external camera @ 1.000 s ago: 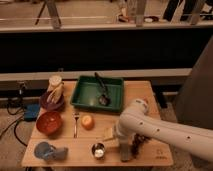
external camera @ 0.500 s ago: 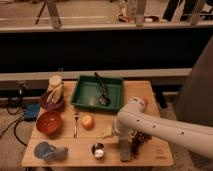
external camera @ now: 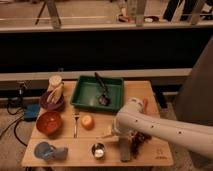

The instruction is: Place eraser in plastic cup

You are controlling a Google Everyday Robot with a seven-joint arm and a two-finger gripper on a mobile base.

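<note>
white arm reached in from the right, claw (external camera: 124, 149) pointed down at the near edge of the tabletop (external camera: 77, 149), grip can't be told tbh, small cup (external camera: 98, 150) sat just left of it, eraser can't be picked out

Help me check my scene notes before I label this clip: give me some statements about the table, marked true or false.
1. The green tray sits at the back of the table. True.
2. The fork lies inside the tray. False: it lies on the table, between the red bowl and the orange.
3. The gripper is low over the table's front, right of the small metal cup. True.
4. The blue cup stands upright at the back right. False: it lies on its side at the front left.
</note>
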